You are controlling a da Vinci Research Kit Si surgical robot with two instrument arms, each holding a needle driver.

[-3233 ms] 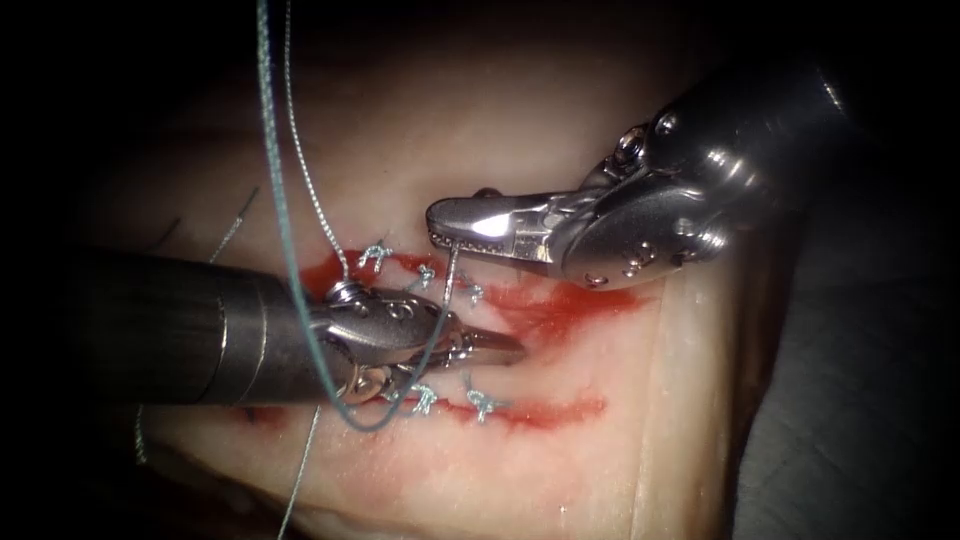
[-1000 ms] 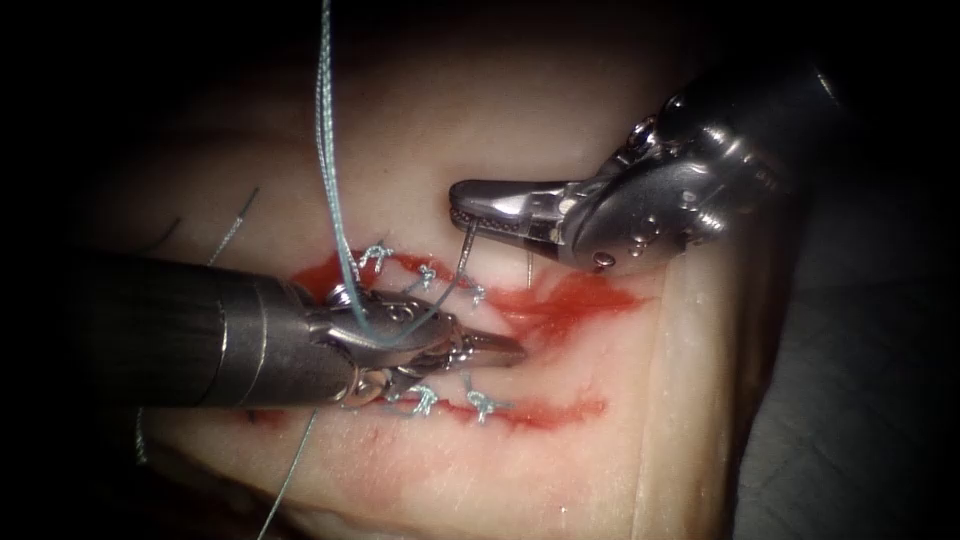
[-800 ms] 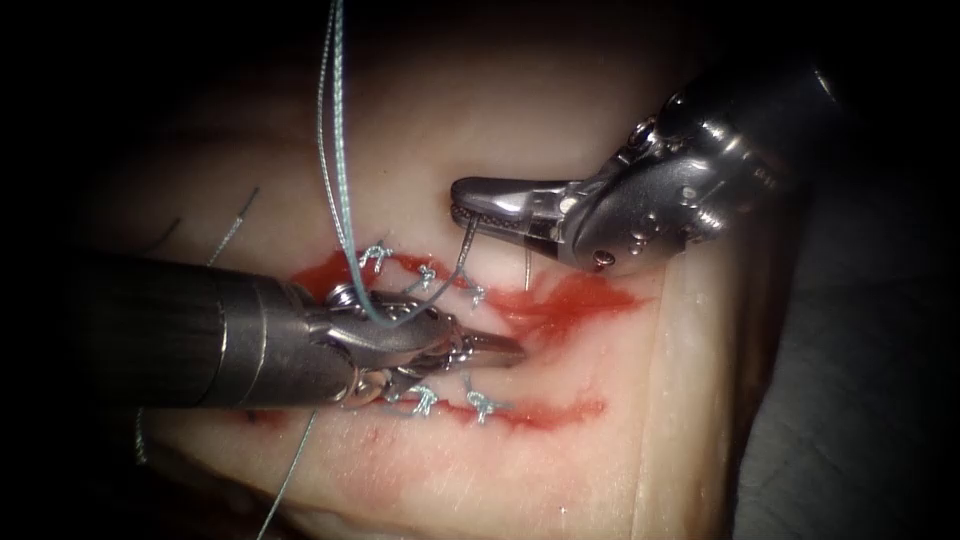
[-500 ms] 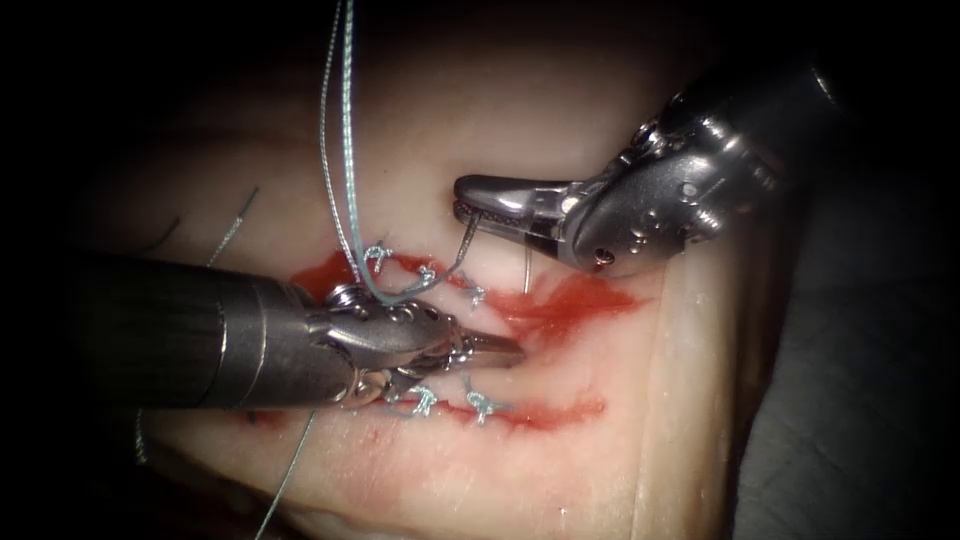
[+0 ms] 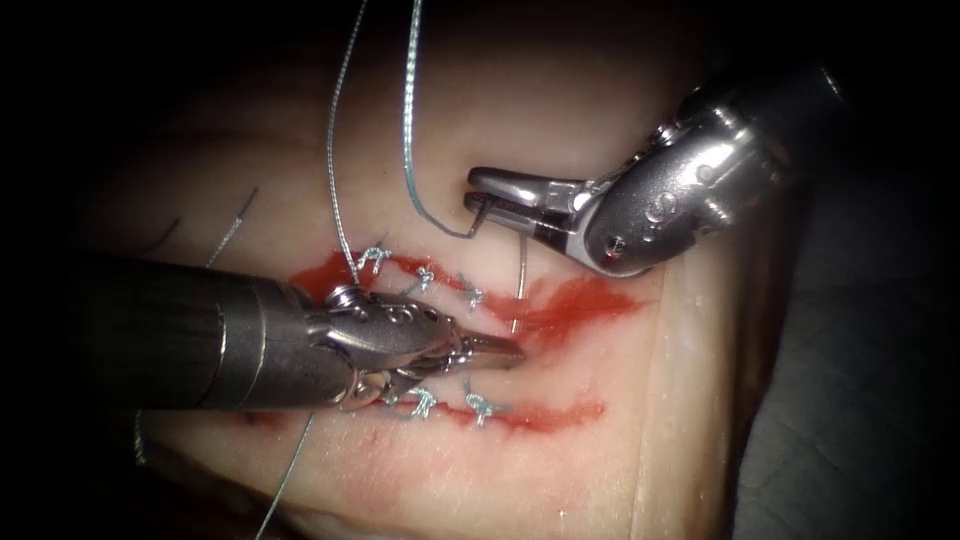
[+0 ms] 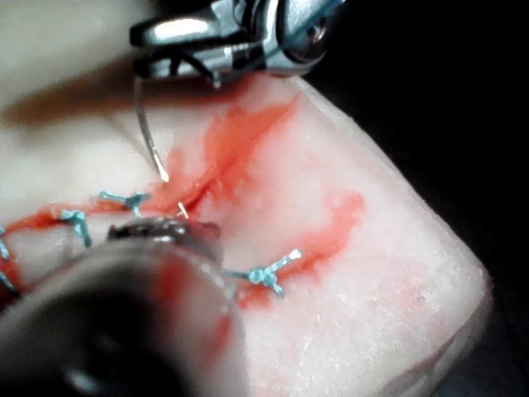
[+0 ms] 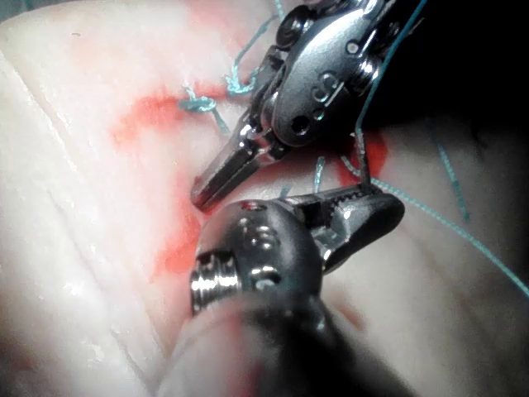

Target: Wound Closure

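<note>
Presently you are holding the needle (image 5: 521,275) in the right claw (image 5: 472,192), which is clamped on it partway along the curve. That claw is hanging over the tissue (image 5: 560,110), beyond the cut (image 5: 545,312) and slightly to its right in the endoscope view.

From the grip, the needle's longer limb is dropping almost straight down to the unstitched right end of the cut, with its point arriving at the red fluid (image 5: 592,297). Whether the point is resting on the surface or is already in the tissue cannot be told. The shorter limb is curling out on the left of the claw, and the thread (image 5: 407,120) is rising from it, clear of the tissue.

Your left claw (image 5: 512,352) is lying low, just on the near side of the cut, with its jaws together and nothing between them. It is pointing rightward, past the last knots (image 5: 425,278) and toward the needle's point.

The relation that matters is this. The needle's long axis is standing upright, across the left claw's level line. The point is lying just beyond the left claw's tip and about level with it from left to right, near but apart. By my judgement the left claw is the nearer one to the point, while the right claw is governing the body of the curve from above.
</note>
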